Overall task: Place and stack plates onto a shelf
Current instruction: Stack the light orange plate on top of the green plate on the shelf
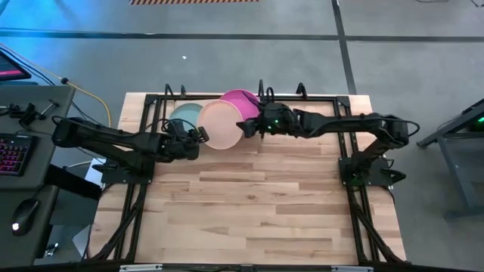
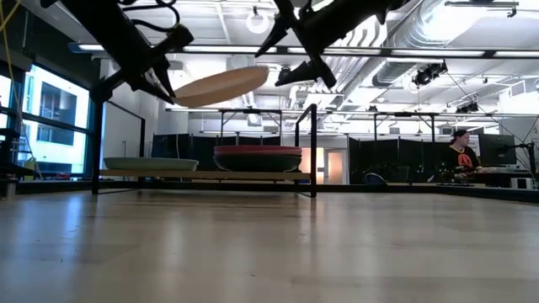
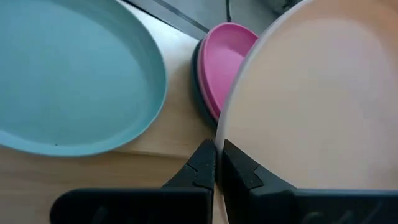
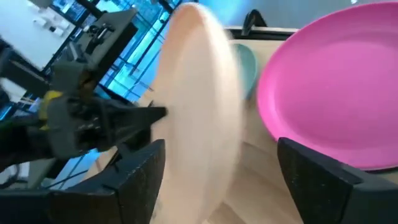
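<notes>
Now, left jaws around pink plate (image 1: 221,125).

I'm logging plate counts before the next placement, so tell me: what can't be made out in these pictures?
- Stack size: under the magenta plate, the high view hides lower plates; in the low view the rims merge.
- Right wrist view: pink plate blurred.
- Shelf: far side hidden in the low view.
</notes>
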